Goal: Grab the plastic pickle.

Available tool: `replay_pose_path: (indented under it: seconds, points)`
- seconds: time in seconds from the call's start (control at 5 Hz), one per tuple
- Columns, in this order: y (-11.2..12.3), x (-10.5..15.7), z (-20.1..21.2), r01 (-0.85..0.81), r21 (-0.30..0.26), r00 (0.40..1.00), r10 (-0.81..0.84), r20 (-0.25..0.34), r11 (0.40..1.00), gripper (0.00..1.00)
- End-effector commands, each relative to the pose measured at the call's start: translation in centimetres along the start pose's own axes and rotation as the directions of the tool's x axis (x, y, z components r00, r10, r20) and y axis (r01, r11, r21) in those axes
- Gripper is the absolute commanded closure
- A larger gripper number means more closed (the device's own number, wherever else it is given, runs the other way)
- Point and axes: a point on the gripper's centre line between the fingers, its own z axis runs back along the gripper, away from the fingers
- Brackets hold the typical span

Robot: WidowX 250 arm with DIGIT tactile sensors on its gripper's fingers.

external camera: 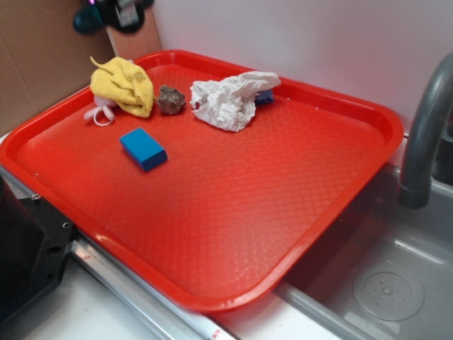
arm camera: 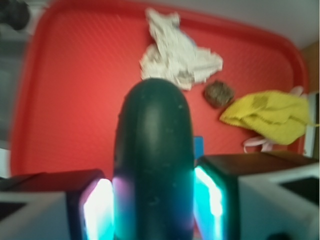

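Note:
The plastic pickle (arm camera: 152, 140), a dark teal-green smooth capsule, stands upright between my lit fingers and fills the middle of the wrist view. My gripper (arm camera: 152, 197) is shut on it, with a finger pressed to each side. In the exterior view the gripper (external camera: 119, 10) hangs high above the tray's far left corner, mostly cut off by the top edge. A dark teal end of the pickle (external camera: 88, 20) shows beside it. The pickle is well clear of the red tray (external camera: 233, 212).
On the tray's far side lie a yellow cloth (external camera: 126, 85), a brown lumpy piece (external camera: 170, 99) and a crumpled white cloth (external camera: 230, 103) with something blue (external camera: 265, 97) behind it. A blue block (external camera: 143, 149) lies nearer. A grey faucet (external camera: 425, 134) and sink (external camera: 382, 283) are to the right.

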Motion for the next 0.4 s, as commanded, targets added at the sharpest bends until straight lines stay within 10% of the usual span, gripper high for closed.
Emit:
replay_pose_path:
  seconds: [0.0,0.2]
  points:
    - [-0.7,-0.6,8.0,0.000,-0.034,0.998,0.002,0.063,0.999,1.00]
    - [0.0,-0.9,6.0,-0.042,-0.014,0.999,0.042,0.005,0.999,1.00]
